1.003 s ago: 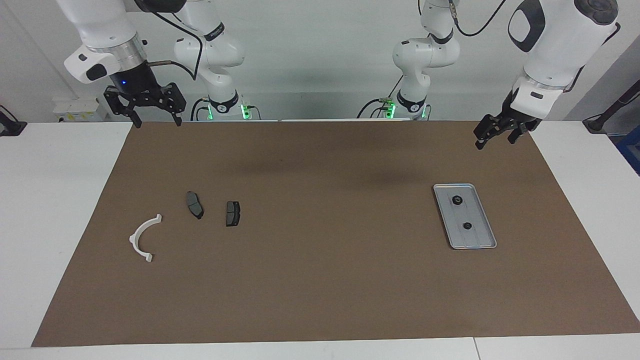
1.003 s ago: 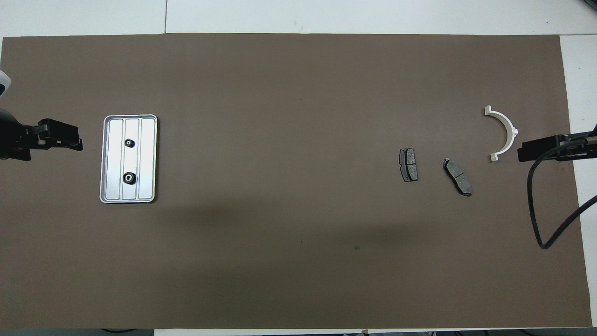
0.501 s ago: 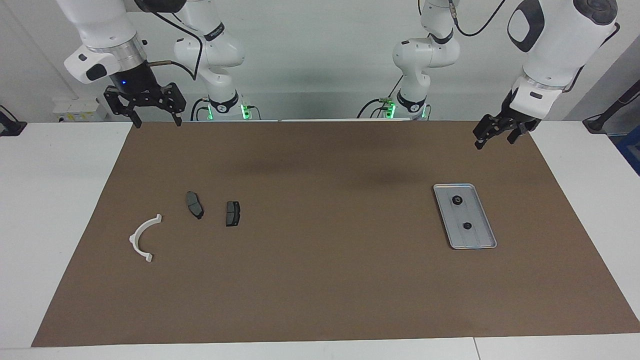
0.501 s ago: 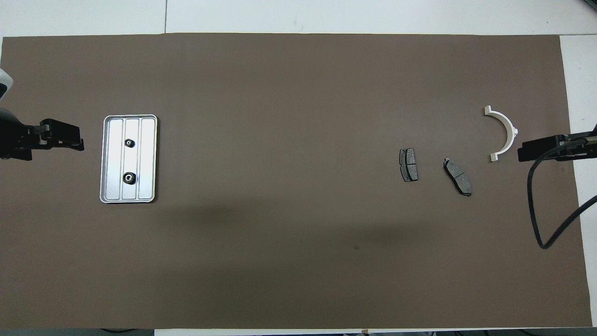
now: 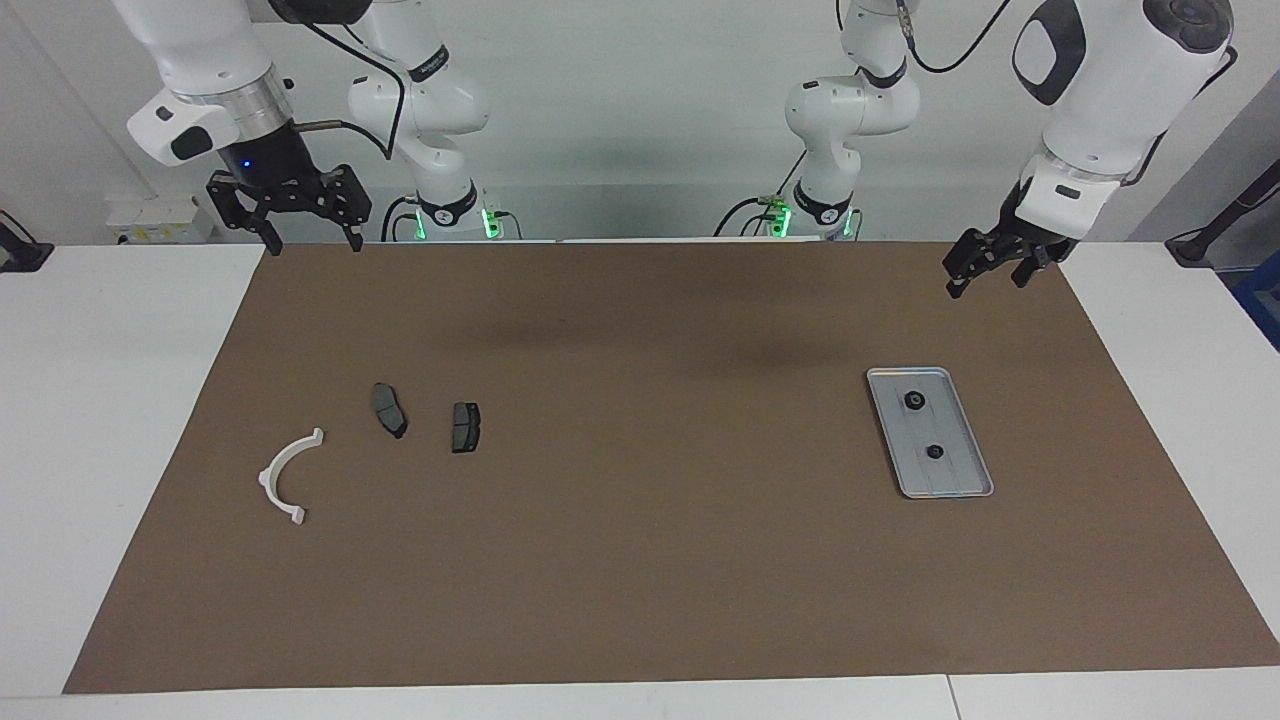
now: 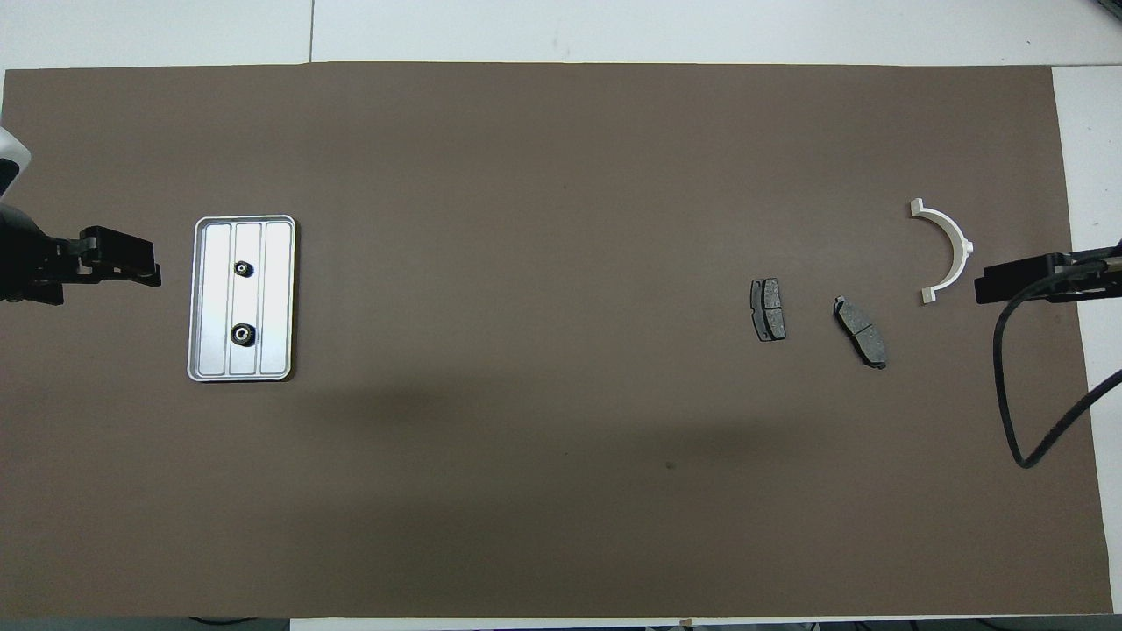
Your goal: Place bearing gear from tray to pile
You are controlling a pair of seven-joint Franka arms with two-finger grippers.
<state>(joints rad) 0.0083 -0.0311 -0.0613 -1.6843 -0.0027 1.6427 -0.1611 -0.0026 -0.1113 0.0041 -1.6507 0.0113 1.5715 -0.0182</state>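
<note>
Left gripper (image 5: 986, 273) shifted slightly; brown mat (image 5: 640, 560), white table (image 5: 100, 420).

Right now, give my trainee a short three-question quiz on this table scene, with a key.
1. How many gears lie in the tray?
2. True or false: the left gripper holds a gear.
3. Which pile part lies farthest from the robots: A) bracket, B) a brake pad?

Key:
1. Two: one gear, another gear.
2. False; it is open and empty, like the right gripper.
3. A.
</note>
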